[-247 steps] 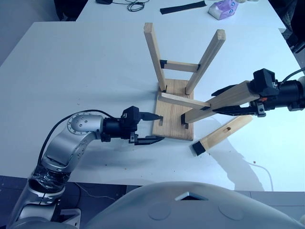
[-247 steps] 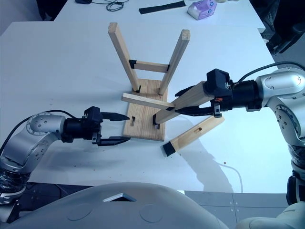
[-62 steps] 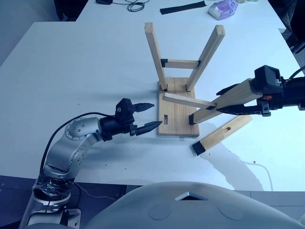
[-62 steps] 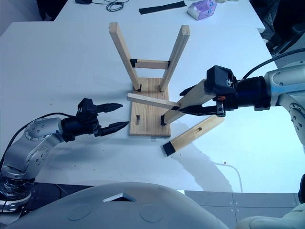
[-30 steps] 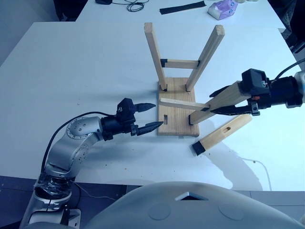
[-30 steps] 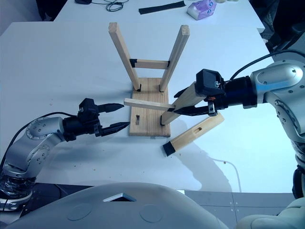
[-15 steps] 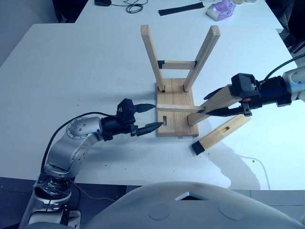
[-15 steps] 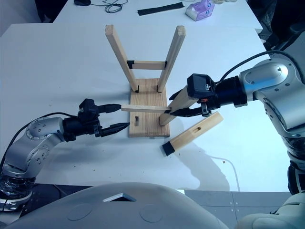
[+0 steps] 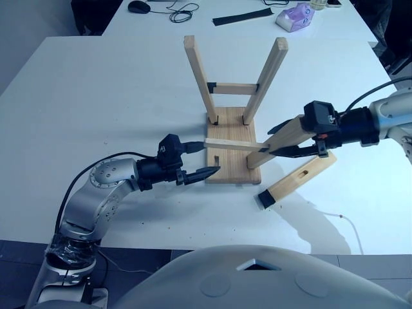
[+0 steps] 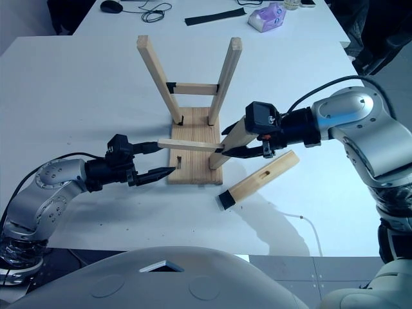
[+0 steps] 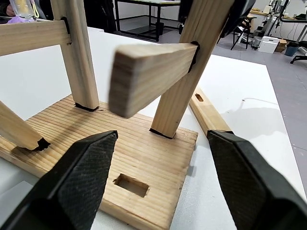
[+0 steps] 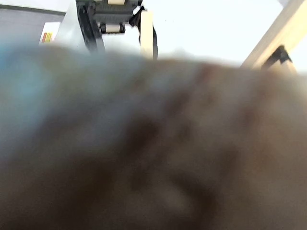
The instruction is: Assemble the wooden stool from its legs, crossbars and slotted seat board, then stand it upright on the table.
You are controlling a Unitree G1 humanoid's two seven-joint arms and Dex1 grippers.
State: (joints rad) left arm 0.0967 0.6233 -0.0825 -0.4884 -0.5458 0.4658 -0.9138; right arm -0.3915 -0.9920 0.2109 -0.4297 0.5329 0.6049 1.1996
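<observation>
Stool [image 9: 228, 129], part-built and inverted: the seat board [image 9: 235, 172] lies flat on the table [image 9: 116, 96], with a far left leg [image 9: 201, 80] and a far right leg [image 9: 264, 81] standing up from its far edge, joined by a rear crossbar [image 9: 233, 87]. The right gripper [image 9: 288, 140] is clamped on a third leg [image 9: 273, 145], which leans toward the robot's right with its foot meeting the board at the near right corner; whether that foot is fully home cannot be told. A second crossbar [image 9: 232, 145] is fixed into this leg and runs across the board toward the robot's left, its long axis roughly parallel to the near edge, its free end unsupported above the board. The left gripper [image 9: 210, 157] hovers just beside the board's near left corner, fingers [image 11: 81, 177] spread wide and holding nothing; the free end lies straight ahead of that opening and a little above it, with the empty slot [image 11: 130, 185] below. The fourth leg [image 9: 297, 179] lies loose on the table beside the right arm, well apart from the left. Judged from this layout, the left arm is the nearer to the bar's free end, the right to the loose leg
</observation>
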